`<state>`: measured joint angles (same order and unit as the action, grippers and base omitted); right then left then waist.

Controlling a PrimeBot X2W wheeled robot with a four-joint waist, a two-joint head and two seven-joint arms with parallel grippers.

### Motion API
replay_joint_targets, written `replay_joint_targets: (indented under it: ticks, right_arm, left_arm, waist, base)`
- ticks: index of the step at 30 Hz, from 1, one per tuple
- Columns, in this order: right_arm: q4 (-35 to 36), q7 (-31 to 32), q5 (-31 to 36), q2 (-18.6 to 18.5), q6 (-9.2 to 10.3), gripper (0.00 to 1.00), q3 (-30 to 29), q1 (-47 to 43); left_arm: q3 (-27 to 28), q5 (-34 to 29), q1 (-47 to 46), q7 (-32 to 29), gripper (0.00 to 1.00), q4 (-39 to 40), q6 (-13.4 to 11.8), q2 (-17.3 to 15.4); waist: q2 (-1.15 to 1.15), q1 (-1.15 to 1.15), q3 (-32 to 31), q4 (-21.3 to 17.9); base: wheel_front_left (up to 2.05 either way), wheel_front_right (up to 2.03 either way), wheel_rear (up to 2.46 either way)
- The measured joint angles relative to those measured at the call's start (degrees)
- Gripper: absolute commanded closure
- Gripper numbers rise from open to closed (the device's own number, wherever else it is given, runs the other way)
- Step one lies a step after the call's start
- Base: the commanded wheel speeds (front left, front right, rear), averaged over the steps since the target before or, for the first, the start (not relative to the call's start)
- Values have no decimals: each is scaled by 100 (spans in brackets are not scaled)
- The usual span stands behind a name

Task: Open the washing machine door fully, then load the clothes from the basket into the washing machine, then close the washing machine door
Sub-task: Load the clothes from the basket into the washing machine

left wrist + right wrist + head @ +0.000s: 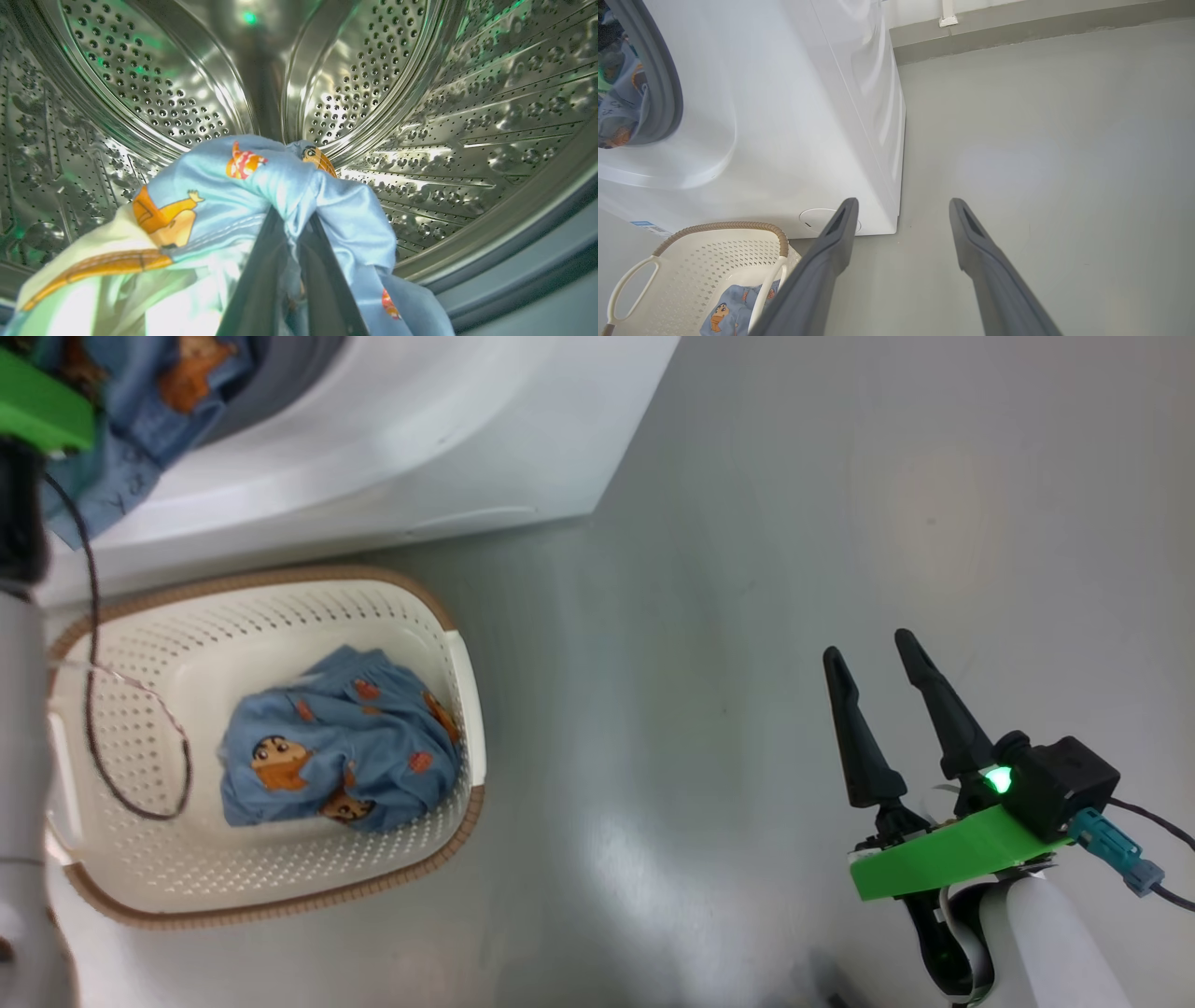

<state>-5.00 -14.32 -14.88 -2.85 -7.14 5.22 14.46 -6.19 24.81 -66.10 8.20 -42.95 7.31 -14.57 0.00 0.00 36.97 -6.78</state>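
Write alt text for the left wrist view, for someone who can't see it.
The left gripper, two dark fingers rising from the bottom edge, is shut on a light blue garment with orange cartoon prints. Behind the cloth curves the washing machine's shiny perforated steel drum, with a green glint at the top.

A smooth, glossy grey floor [840, 523] spreads across the head view's right, with pale glare at lower centre. Along the right wrist view's top, a darker grey skirting strip [1017, 25] underlines a pale wall [915, 14].

Bright, even light; glare on the drum [154, 107], nearest clothes [261, 186] overexposed.
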Motion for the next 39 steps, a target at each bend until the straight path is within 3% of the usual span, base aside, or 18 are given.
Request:
replay_joint_targets:
  ticks: [12, 20, 30, 39]
  right_arm:
    - [0, 0, -143, -3, 0, 0, 138, 85]
    - [-12, 0, -294, -3, 0, 0, 264, 101]
    - [-40, 0, -338, -2, 0, 0, 313, 204]
    - [-114, 0, -338, -3, 0, 0, 316, 222]
  left_arm:
    - [-630, 430, -1192, -378, 100, -655, 0, -371]
    - [-754, 190, -1735, 589, 100, -610, 0, -745]
    - [-112, -461, -1639, 659, 100, 808, -57, -658]
    - [-8, -481, -1271, 658, 100, -250, -51, -428]
  waist:
    - [0, 0, 574, -123]
    - [0, 0, 843, -278]
    - [0, 0, 923, -336]
    - [0, 0, 789, -308]
  base:
    - [0, 0, 0]
    - [0, 0, 0]
    - [0, 0, 0]
    - [0, 0, 0]
